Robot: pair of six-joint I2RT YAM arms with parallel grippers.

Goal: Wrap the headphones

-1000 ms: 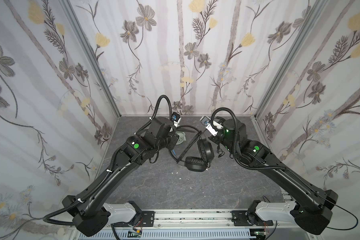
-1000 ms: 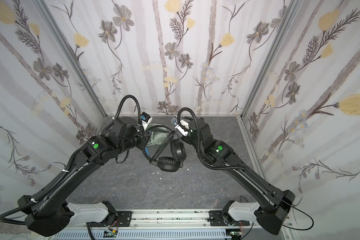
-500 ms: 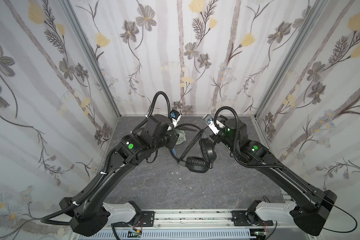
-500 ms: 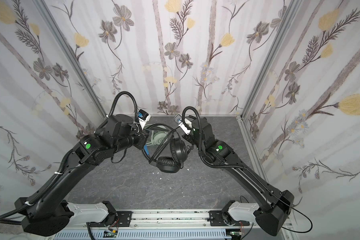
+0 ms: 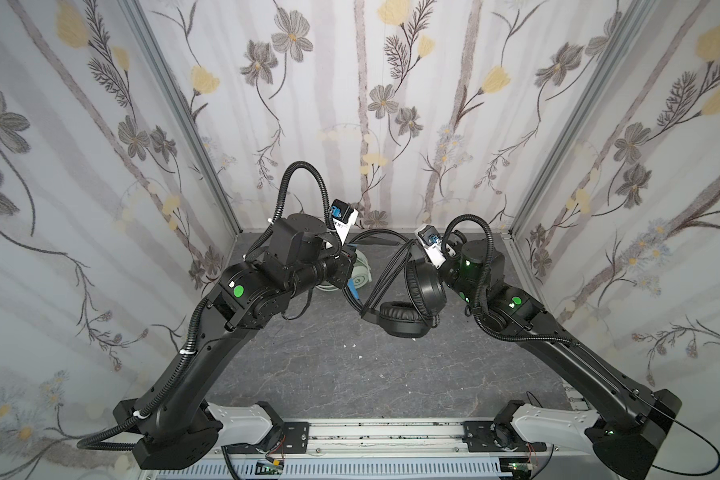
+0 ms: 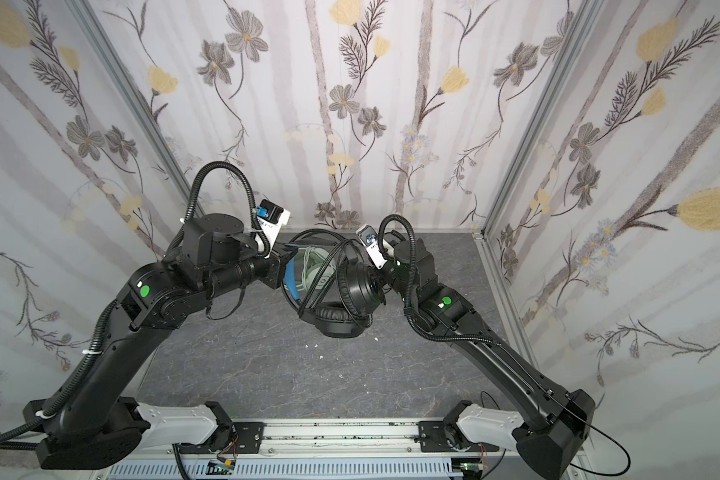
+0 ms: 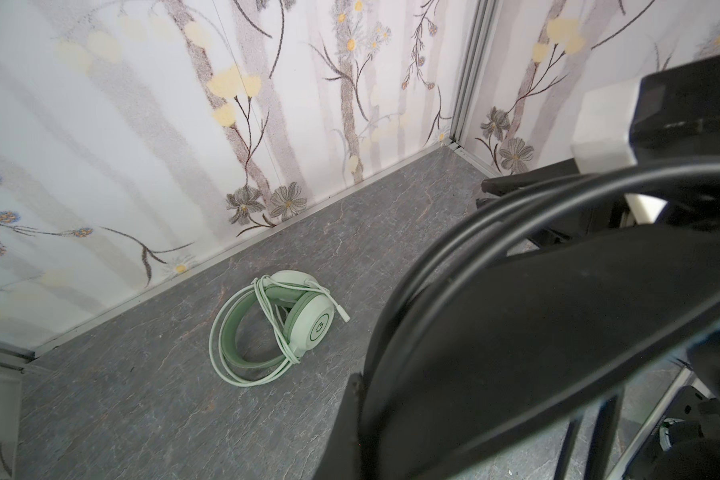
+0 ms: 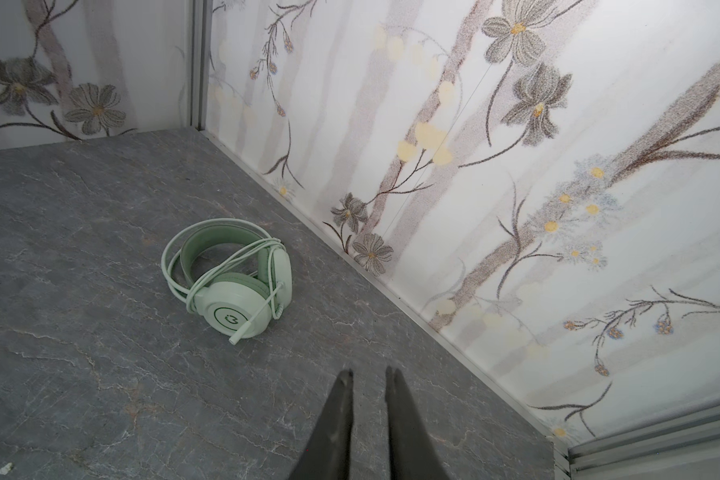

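Since a second ago my left arm has lifted and swung its elbow outward, and my right gripper (image 8: 368, 380) has eased its fingers a little apart. A slim gap shows between them with nothing in it.

My left gripper (image 5: 348, 270) is clamped tight on the headband of the black headset (image 5: 427, 286), near the blue inner headband (image 6: 292, 280). That headset hangs between my two wrists, one ear cup upright and facing my right wrist, the other lower with its pad turned up. Its thin black cable (image 5: 385, 266) arcs in several loops from the band over to the cups.

Behind it, near the back wall, the mint green headset (image 7: 304, 324) lies flat on the grey table (image 5: 350, 374), its whitish cable (image 8: 225, 271) already wound around the band and cups, plug end sticking out.

Both my forearms reach inward and meet over the far middle of the table.

My left wrist view is mostly filled by the blurred black band, so my own fingertips are hard to make out there. I cannot tell whether the lower cup touches the table.
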